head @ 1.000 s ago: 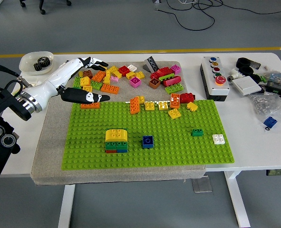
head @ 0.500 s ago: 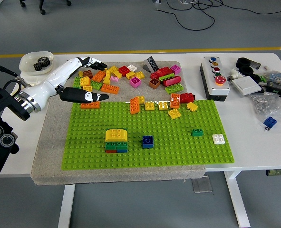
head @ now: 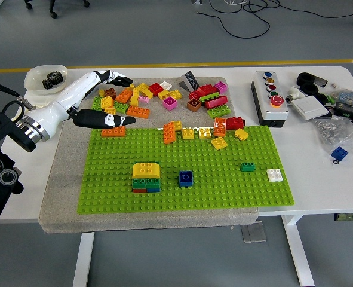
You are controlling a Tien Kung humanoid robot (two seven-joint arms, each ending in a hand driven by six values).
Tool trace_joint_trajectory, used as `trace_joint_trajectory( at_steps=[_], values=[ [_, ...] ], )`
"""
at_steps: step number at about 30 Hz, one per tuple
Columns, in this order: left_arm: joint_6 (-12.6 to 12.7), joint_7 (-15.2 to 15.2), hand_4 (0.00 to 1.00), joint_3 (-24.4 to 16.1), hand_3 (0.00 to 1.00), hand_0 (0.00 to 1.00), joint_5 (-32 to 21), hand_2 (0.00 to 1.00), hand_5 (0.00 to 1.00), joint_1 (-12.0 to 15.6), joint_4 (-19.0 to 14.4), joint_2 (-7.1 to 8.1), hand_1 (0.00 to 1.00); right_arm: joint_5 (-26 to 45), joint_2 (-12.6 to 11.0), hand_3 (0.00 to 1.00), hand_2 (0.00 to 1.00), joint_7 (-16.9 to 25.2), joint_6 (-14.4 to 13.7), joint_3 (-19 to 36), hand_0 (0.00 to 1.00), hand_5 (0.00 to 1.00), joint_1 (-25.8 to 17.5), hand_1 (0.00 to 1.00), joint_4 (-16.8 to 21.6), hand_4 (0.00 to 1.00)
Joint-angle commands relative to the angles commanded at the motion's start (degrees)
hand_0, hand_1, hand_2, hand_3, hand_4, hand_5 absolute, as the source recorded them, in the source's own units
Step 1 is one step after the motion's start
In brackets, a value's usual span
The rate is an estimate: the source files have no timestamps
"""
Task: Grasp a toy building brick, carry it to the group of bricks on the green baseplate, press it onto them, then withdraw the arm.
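My left hand reaches in from the left over the far-left edge of the green baseplate. It is open and holds nothing: the black thumb hovers just above an orange brick, and the fingers point toward the loose brick pile. The stacked group, a yellow brick on green, blue and red ones, stands at the plate's front left. A blue brick sits beside it. The right arm is out of view.
A small green brick and a white brick stand on the plate's right. A white bowl with black gears is at the back left. A button box, assorted parts and a blue brick lie on the right.
My left hand has drifted slightly left and back, away from the pile, still open. No brick has moved.
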Motion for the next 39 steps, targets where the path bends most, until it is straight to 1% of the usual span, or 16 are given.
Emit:
trace_joint_trajectory(
  at_steps=[1, 2, 7, 8, 13, 14, 15, 19, 20, 25, 26, 31, 32, 37, 38, 39],
  values=[
    [-0.01, -0.05, 0.998, -0.05, 0.783, 0.998, 0.03, 0.766, 0.373, -0.02, 0.09, -0.04, 0.794, 0.0, 0.01, 0.618, 0.72, -0.02, -0.03, 0.04, 0.751, 0.482, -0.04, 0.648, 0.0, 0.888],
    [-0.02, -0.06, 0.998, -0.07, 0.817, 0.998, 0.04, 0.787, 0.379, -0.03, 0.12, -0.05, 0.804, 0.0, 0.01, 0.619, 0.72, -0.03, -0.03, 0.06, 0.751, 0.482, -0.06, 0.647, 0.0, 0.889],
    [-0.31, -0.37, 0.998, -0.23, 0.817, 0.998, 0.23, 0.787, 0.379, -0.17, 0.61, -0.22, 0.804, 0.0, 0.13, 0.619, 0.72, -0.07, 0.07, -0.06, 0.751, 0.482, -0.17, 0.647, 0.0, 0.889],
    [-0.53, -0.46, 0.998, -0.26, 0.841, 0.998, 0.32, 0.807, 0.339, -0.2, 0.66, -0.25, 0.83, 0.0, 0.13, 0.619, 0.72, -0.02, 0.08, -0.12, 0.751, 0.483, -0.12, 0.649, 0.0, 0.888],
    [-1.34, -1.01, 0.998, -0.22, 0.841, 0.998, 0.67, 0.807, 0.339, -0.43, 0.89, -0.33, 0.83, 0.0, 0.09, 0.619, 0.72, 0.1, 0.07, -0.24, 0.751, 0.483, 0.03, 0.649, 0.0, 0.888],
    [-1.28, -1.14, 0.998, -0.23, 0.841, 0.998, 0.85, 0.782, 0.249, -0.47, 0.93, -0.36, 0.816, 0.0, 0.08, 0.619, 0.72, 0.06, 0.06, -0.2, 0.751, 0.481, -0.03, 0.648, 0.0, 0.888],
    [-1.26, -1.19, 0.998, -0.24, 0.841, 0.998, 0.92, 0.782, 0.249, -0.49, 0.95, -0.37, 0.816, 0.0, 0.08, 0.619, 0.72, 0.05, 0.06, -0.19, 0.751, 0.481, -0.05, 0.648, 0.0, 0.888],
    [0.03, -1.81, 0.998, -0.29, 0.841, 0.998, 0.93, 0.782, 0.249, -0.58, 1.03, -0.4, 0.816, 0.0, 0.15, 0.619, 0.72, -0.09, 0.05, -0.08, 0.751, 0.481, -0.24, 0.648, 0.0, 0.888],
    [0.73, -2.04, 0.998, -0.33, 0.813, 0.998, 0.84, 0.718, 0.143, -0.67, 1.02, -0.43, 0.799, 0.0, 0.17, 0.619, 0.72, -0.11, 0.06, -0.07, 0.75, 0.483, -0.25, 0.648, 0.0, 0.888],
    [3.08, -2.82, 0.998, -0.35, 0.813, 0.998, 0.84, 0.718, 0.143, -1.08, 1.1, -0.54, 0.799, 0.0, 0.16, 0.619, 0.72, -0.02, 0.0, -0.06, 0.75, 0.483, -0.16, 0.648, 0.0, 0.888],
    [3.41, -2.89, 0.857, -0.38, 0.738, 0.998, 0.94, 0.55, 0.002, -1.12, 1.07, -0.55, 0.782, 0.0, 0.16, 0.62, 0.72, -0.01, 0.0, -0.06, 0.751, 0.482, -0.15, 0.648, 0.0, 0.888],
    [4.16, -2.98, 0.857, -0.39, 0.738, 0.998, 1.34, 0.55, 0.002, -1.11, 0.91, -0.54, 0.782, 0.0, 0.21, 0.62, 0.72, 0.02, 0.0, -0.06, 0.751, 0.482, -0.13, 0.648, 0.0, 0.888],
    [4.36, -2.95, 0.706, -0.39, 0.573, 0.998, 1.34, 0.481, 0.002, -1.11, 0.89, -0.55, 0.757, 0.0, 0.22, 0.619, 0.72, 0.02, 0.0, -0.04, 0.751, 0.483, -0.14, 0.648, 0.0, 0.888],
    [5.61, -2.86, 0.706, -0.31, 0.573, 0.998, 0.83, 0.481, 0.002, -1.11, 0.8, -0.61, 0.757, 0.0, 0.21, 0.619, 0.72, 0.01, -0.05, 0.09, 0.751, 0.483, -0.17, 0.648, 0.0, 0.888],
    [5.81, -2.83, 0.664, -0.3, 0.499, 0.998, 0.74, 0.466, 0.002, -1.11, 0.79, -0.63, 0.744, 0.0, 0.2, 0.619, 0.72, 0.02, -0.06, 0.11, 0.751, 0.481, -0.18, 0.648, 0.0, 0.888],
    [6.01, -2.8, 0.664, -0.26, 0.499, 0.998, 0.67, 0.466, 0.002, -1.12, 0.77, -0.64, 0.744, 0.0, 0.21, 0.619, 0.72, 0.01, -0.08, 0.16, 0.751, 0.481, -0.18, 0.648, 0.0, 0.888]
  ],
)
